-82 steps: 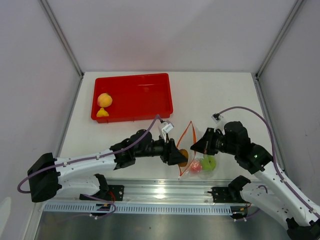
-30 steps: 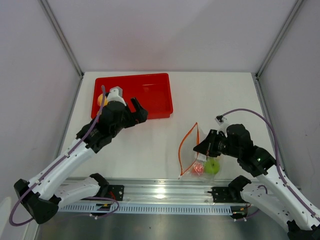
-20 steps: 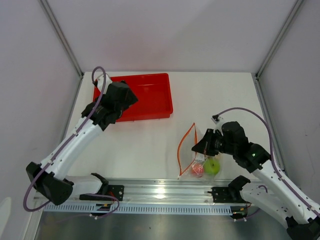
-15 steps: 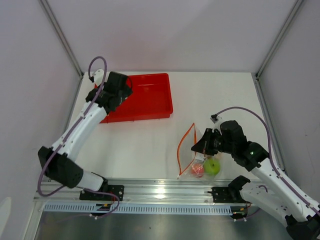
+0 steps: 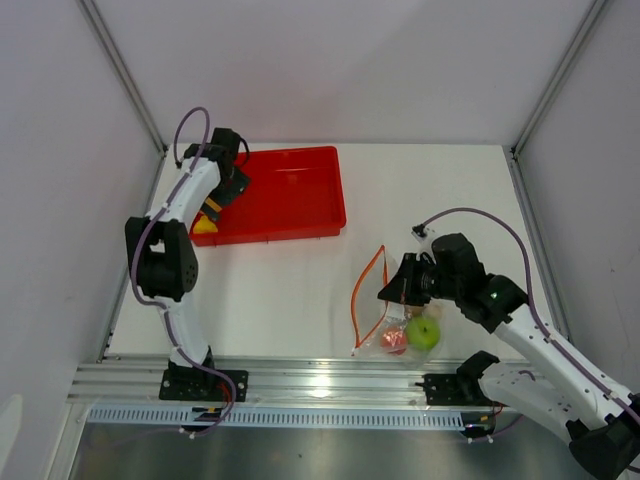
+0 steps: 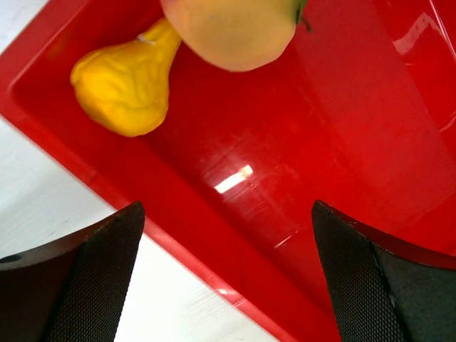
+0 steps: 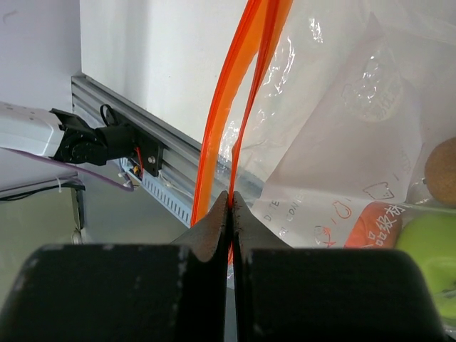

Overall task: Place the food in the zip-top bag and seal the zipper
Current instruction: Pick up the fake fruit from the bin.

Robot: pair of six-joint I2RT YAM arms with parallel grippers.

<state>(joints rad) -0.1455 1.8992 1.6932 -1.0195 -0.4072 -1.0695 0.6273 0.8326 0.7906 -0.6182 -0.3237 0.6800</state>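
The clear zip-top bag (image 5: pixel 395 325) lies near the table's front edge. It holds a green apple (image 5: pixel 422 333), a red-pink fruit (image 5: pixel 393 342) and a small brownish piece (image 5: pixel 415 312). My right gripper (image 5: pixel 397 290) is shut on one side of the orange-red zipper (image 5: pixel 366 290). It holds the mouth open, as the right wrist view (image 7: pixel 231 201) shows. My left gripper (image 5: pixel 222 192) is open and empty over the left end of the red tray (image 5: pixel 290 190). In the left wrist view the orange-yellow peach (image 6: pixel 231 28) and the yellow piece (image 6: pixel 128 82) lie just beyond its fingertips (image 6: pixel 96 274).
The tray's near rim (image 6: pixel 206 271) runs between my left fingers. The metal rail (image 5: pixel 320 380) runs along the front edge, close under the bag. White enclosure walls with metal posts stand on the left, right and back.
My left arm has swung from the bag's mouth up and left to the tray's left end, its gripper open. My right gripper has kept its hold on the zipper, barely moving.
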